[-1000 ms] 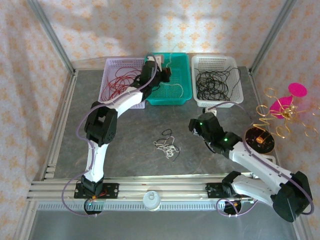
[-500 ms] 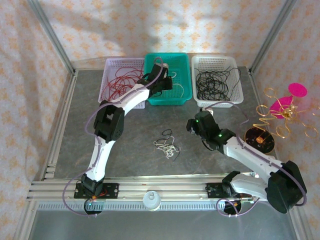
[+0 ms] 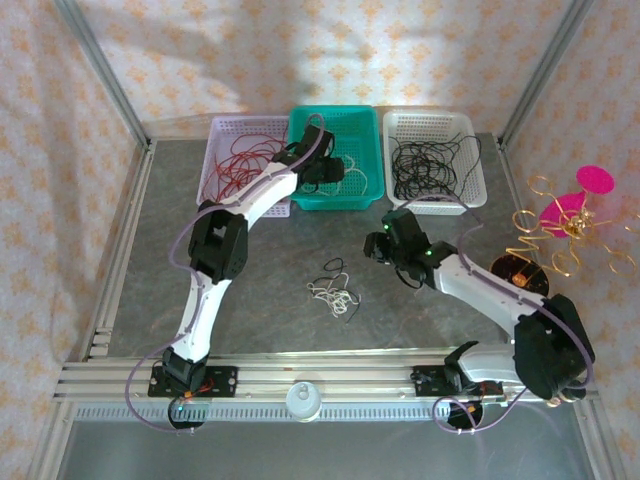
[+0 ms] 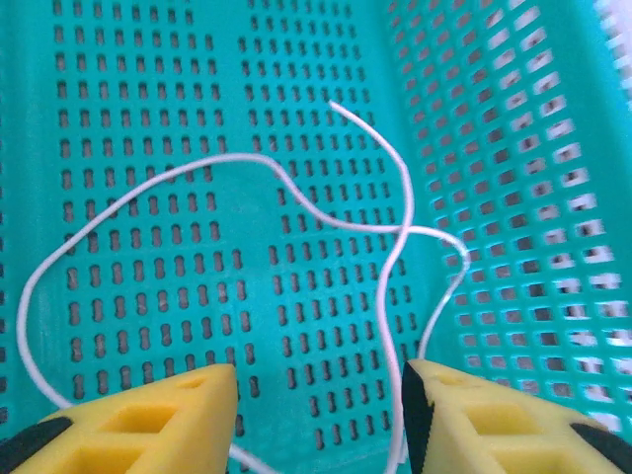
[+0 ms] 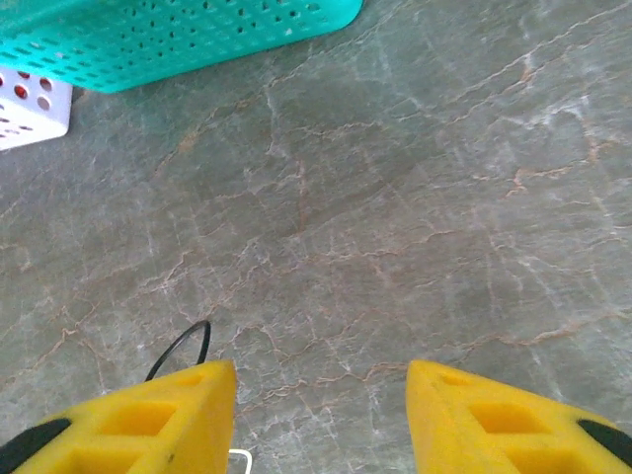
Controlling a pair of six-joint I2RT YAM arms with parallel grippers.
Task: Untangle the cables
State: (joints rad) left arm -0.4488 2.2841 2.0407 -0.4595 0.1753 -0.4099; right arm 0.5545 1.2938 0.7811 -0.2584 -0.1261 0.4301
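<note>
No txt, labels, brand names, nos or signs legible in any view

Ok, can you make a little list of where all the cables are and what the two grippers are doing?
left basket: red cables
teal basket: one loose white cable
right basket: black cables
table: small tangled clump of white and black cables
left gripper: open, over the white cable in the teal basket
right gripper: open, low over the table beside the clump
</note>
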